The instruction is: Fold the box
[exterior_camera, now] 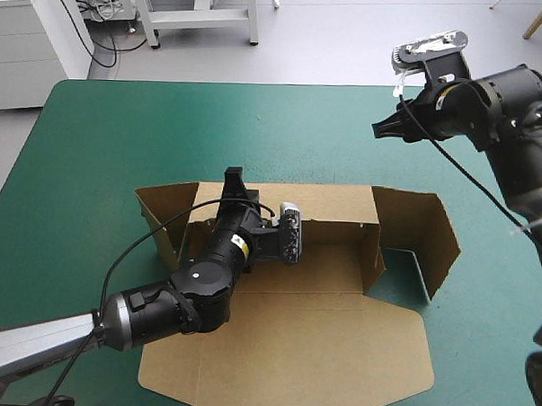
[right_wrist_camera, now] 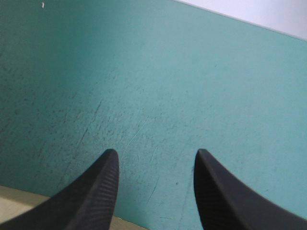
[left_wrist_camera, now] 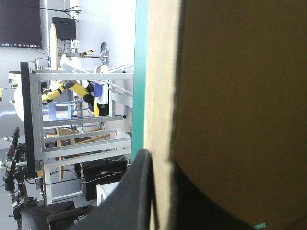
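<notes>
The brown box [exterior_camera: 310, 340] lies mid-table with its wide lid panel flat toward the near edge. Its back wall [exterior_camera: 334, 206] and both side flaps stand raised. My left gripper [exterior_camera: 233, 176] reaches over the box floor to the left part of the back wall. In the left wrist view the brown box [left_wrist_camera: 230, 96] fills the space ahead, and my left gripper [left_wrist_camera: 160, 201] is shut on its pale edge, two black fingers [left_wrist_camera: 136, 191] showing. My right gripper [exterior_camera: 379, 129] hangs open above the far right of the table. Only teal-green cover lies between its fingertips [right_wrist_camera: 156, 163].
The right side flap [exterior_camera: 436, 233] and left side flap [exterior_camera: 163, 207] stand up from the box ends. Bare teal-green cover [exterior_camera: 256, 121] stretches beyond the box to the far edge. A white cabinet [exterior_camera: 26, 39] stands off the far left corner.
</notes>
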`<state>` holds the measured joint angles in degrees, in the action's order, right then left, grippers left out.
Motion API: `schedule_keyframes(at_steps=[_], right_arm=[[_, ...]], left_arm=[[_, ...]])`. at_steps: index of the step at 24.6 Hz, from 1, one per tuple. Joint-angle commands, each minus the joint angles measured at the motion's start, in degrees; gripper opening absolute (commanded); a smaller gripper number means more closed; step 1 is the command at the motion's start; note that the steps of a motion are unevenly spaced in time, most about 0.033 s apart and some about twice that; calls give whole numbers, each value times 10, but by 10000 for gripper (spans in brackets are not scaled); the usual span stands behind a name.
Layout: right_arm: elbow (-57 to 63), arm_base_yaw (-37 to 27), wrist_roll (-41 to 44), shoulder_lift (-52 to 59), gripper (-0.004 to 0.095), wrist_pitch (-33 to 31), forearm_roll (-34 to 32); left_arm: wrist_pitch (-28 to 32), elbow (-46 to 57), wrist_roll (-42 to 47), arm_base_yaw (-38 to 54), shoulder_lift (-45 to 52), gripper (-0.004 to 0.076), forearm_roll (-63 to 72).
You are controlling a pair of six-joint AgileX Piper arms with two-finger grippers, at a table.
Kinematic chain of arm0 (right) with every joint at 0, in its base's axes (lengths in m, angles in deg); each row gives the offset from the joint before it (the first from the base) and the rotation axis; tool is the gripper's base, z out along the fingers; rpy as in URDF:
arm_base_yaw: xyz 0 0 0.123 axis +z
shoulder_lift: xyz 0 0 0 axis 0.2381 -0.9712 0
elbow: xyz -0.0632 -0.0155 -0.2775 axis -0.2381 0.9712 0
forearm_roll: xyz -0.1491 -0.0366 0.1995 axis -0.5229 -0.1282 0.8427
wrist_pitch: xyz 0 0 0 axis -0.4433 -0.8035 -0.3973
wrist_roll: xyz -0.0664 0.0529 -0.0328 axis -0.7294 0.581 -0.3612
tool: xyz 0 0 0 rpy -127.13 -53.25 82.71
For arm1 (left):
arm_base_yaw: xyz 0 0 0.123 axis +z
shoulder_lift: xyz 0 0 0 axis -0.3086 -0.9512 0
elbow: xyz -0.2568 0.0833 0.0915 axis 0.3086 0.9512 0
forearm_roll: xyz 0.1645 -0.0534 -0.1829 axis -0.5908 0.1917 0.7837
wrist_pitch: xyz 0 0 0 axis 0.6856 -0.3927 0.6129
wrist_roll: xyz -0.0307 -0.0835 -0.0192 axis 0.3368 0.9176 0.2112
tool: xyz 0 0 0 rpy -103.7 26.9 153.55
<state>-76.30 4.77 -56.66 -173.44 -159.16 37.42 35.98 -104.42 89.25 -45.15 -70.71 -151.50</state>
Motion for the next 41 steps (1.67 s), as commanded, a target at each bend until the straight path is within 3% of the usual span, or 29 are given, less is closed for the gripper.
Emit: schedule_keyframes(at_steps=[1,5,14,20,35,41], right_arm=[[-19,-54,-48,-29,443,23,79],[-18,-96,-90,-75,444,23,152],[83,-107,-145,-70,443,23,196],[171,-107,-161,-6,442,23,182],[319,-107,-189,117,442,24,188],[389,-107,-223,173,440,50,233]], left_arm=[[15,-11,4,-5,17,-8,-3],[15,-11,4,-4,17,-8,-6],[33,-11,-6,-4,17,-8,-7],[63,-11,-6,-4,16,-8,-8],[64,-11,-7,-4,16,-8,-8],[70,-11,-7,-4,16,-8,-5]])
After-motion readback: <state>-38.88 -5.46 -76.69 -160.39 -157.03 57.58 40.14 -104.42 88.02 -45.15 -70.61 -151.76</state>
